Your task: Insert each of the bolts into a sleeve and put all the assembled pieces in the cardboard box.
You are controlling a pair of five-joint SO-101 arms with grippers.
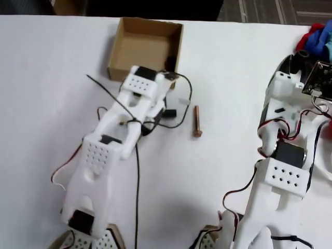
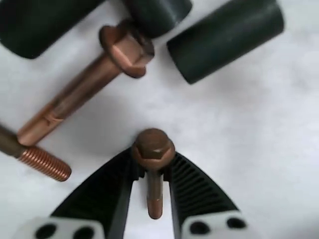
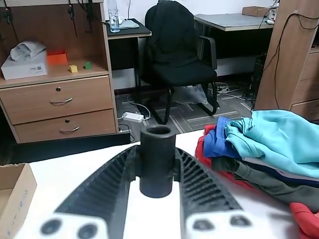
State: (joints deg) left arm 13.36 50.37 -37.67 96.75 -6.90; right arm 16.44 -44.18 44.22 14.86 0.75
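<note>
Two parts are held: my left tool (image 2: 152,158) grips a bolt (image 2: 153,196) below its head over the bench (image 2: 259,149), my right tool (image 3: 157,162) holds a sleeve (image 3: 157,144) upright.

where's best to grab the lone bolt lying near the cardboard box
Take the bolt mid-shank, straight down from above, jaws closing across it. It lies flat on the table, its wider head apparently at the near end, with bare table on both sides of the slim shank.

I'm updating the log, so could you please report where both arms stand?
Left tool shut on a bolt. Right tool shut on a sleeve, upright. Loose bolt and loose sleeve near left tool.
</note>
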